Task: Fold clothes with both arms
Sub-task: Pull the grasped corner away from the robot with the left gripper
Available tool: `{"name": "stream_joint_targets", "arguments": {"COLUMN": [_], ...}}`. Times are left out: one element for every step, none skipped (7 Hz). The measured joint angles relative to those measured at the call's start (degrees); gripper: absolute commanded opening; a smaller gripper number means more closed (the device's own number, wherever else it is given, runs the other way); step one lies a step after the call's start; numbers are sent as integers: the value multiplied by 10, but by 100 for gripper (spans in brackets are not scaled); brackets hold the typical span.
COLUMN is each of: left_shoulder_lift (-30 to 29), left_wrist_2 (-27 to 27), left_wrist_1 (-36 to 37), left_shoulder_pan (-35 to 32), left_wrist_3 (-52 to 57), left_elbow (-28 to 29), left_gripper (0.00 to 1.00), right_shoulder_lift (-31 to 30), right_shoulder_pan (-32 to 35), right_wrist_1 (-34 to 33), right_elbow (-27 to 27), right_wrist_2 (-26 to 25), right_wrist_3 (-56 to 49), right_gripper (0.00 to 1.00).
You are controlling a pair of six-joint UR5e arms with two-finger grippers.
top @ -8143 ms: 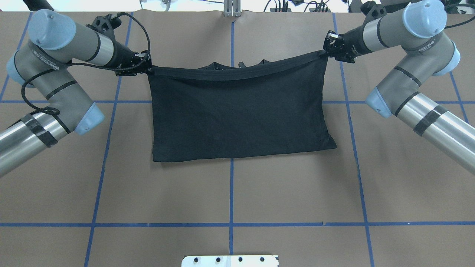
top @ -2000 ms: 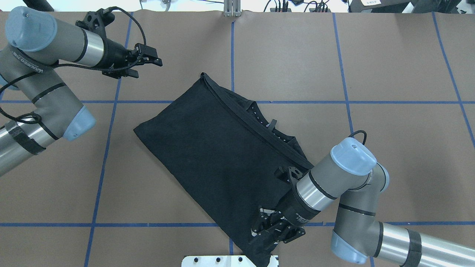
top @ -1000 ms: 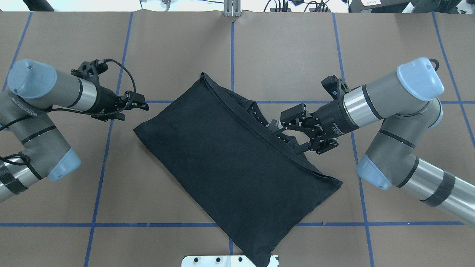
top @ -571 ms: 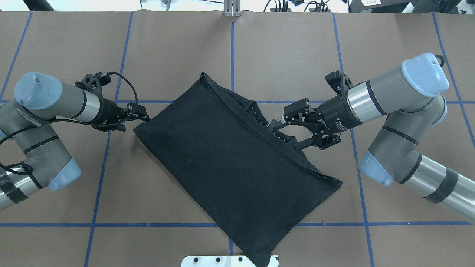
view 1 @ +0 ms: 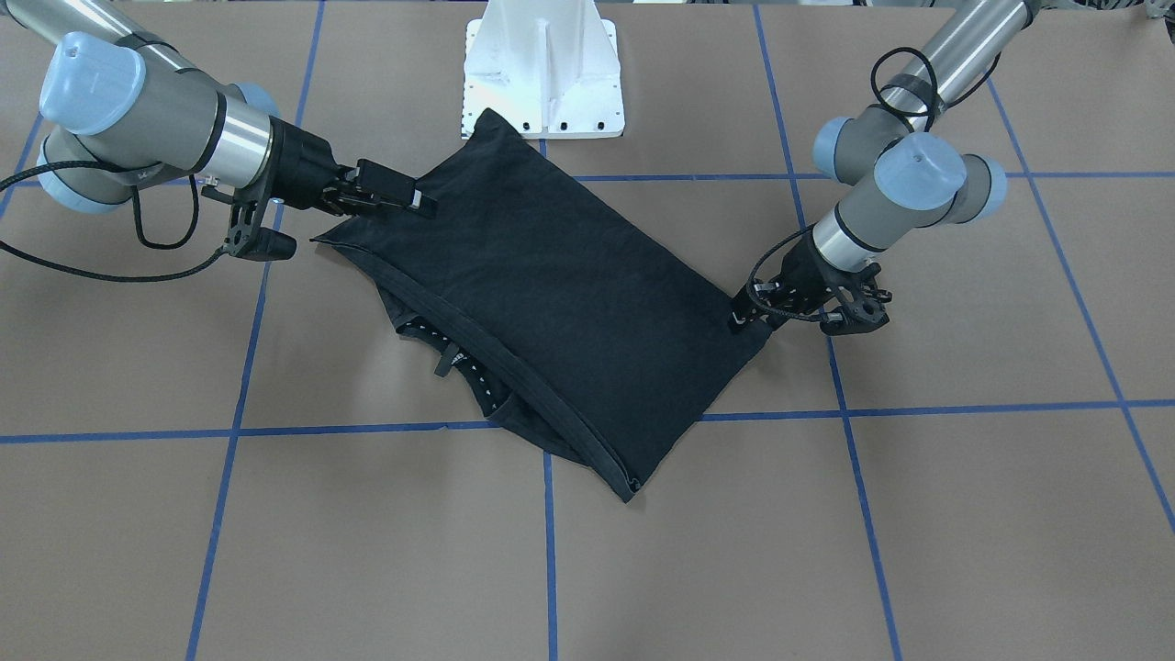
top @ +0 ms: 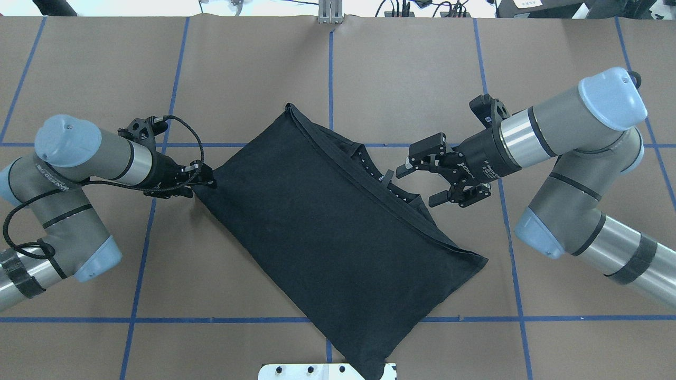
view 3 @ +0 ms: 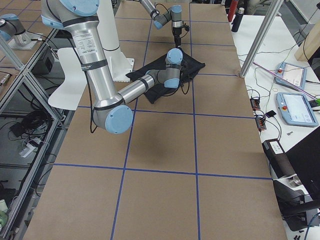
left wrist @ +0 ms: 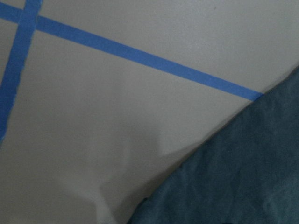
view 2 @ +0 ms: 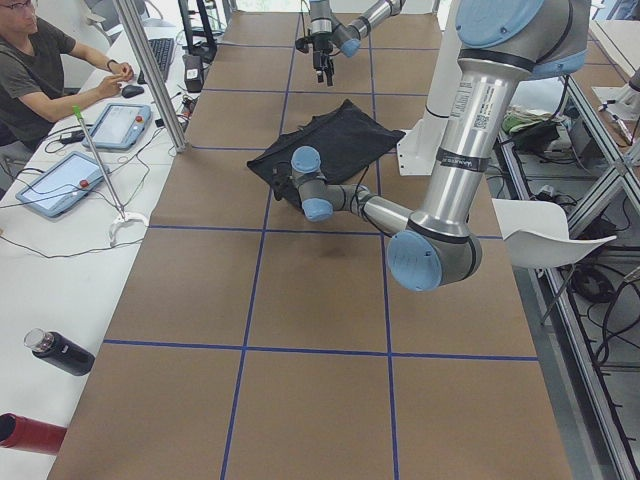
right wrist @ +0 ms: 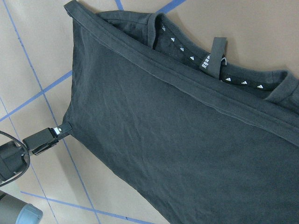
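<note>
The clothes are one black T-shirt, folded in half and lying diagonally on the brown table. Its collar and label peek out along the upper right edge. My left gripper touches the shirt's left corner, low at the table; whether its fingers hold the cloth, I cannot tell. The right wrist view shows that same gripper at the corner of the shirt. My right gripper hovers wide open just right of the collar, holding nothing. The left wrist view shows only table, blue tape and the shirt's edge.
Blue tape lines grid the table. The white pedestal base touches the shirt's near corner. A person sits at a side bench with tablets and bottles.
Earlier both grippers held the shirt's top edge stretched at the far side; it now lies diagonal. In the last second the left gripper came down to the left corner; the right gripper backed away slightly.
</note>
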Motion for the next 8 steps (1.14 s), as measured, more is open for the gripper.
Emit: {"name": "stream_joint_targets", "arguments": {"left_shoulder_lift": [-1, -2, -2, -2, -5, -18, -37, -57], "left_wrist_2": [-2, -4, -7, -8, -8, -6, -3, -2], "left_wrist_1": [0, 0, 1, 2, 13, 39, 66, 82], "left_shoulder_pan": [0, 0, 0, -3, -10, -21, -32, -42], "left_wrist_3": [0, 0, 0, 0, 1, 2, 4, 4], "left_elbow": [0, -2, -6, -10, -10, -9, -5, 4], "left_gripper": [0, 0, 0, 0, 0, 0, 0, 0], "right_shoulder_lift": [0, 0, -2, -4, -9, -14, -17, -18], "right_shoulder_pan": [1, 3, 4, 4, 5, 6, 7, 9], "right_wrist_1": [0, 0, 0, 1, 2, 3, 4, 4], "right_elbow": [0, 0, 0, 0, 1, 1, 2, 2], "right_wrist_2": [0, 1, 1, 2, 0, -3, -5, -6], "right_wrist_3": [0, 0, 0, 0, 1, 1, 1, 1], "right_gripper": [100, 100, 100, 100, 100, 100, 100, 100]}}
